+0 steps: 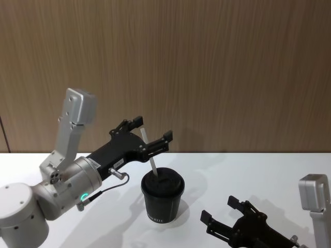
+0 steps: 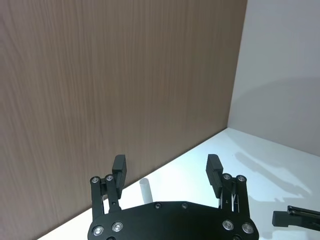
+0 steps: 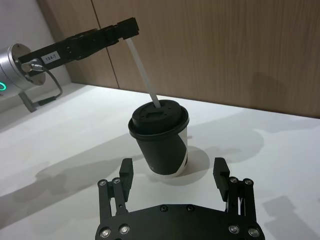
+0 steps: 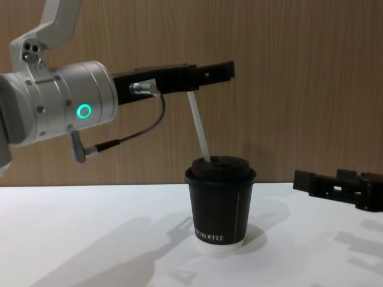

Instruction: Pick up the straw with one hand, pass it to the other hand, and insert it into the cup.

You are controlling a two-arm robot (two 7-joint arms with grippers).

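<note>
The black cup (image 1: 163, 199) with its domed lid stands on the white table (image 1: 248, 175). The white straw (image 1: 149, 155) has its lower end in the lid's hole and leans back toward my left. My left gripper (image 1: 151, 130), with the silver green-lit wrist, hovers above the cup and is open, its fingers either side of the straw's top end (image 2: 145, 190) without clamping it. In the chest view the straw (image 4: 200, 128) slants down from the left gripper (image 4: 222, 70) into the cup (image 4: 219, 200). My right gripper (image 1: 221, 211) is open, low and to the right of the cup.
A wood-panelled wall (image 1: 207, 67) rises right behind the table. A grey cable (image 4: 128, 139) loops under the left wrist. The table (image 4: 72, 239) is bare white around the cup.
</note>
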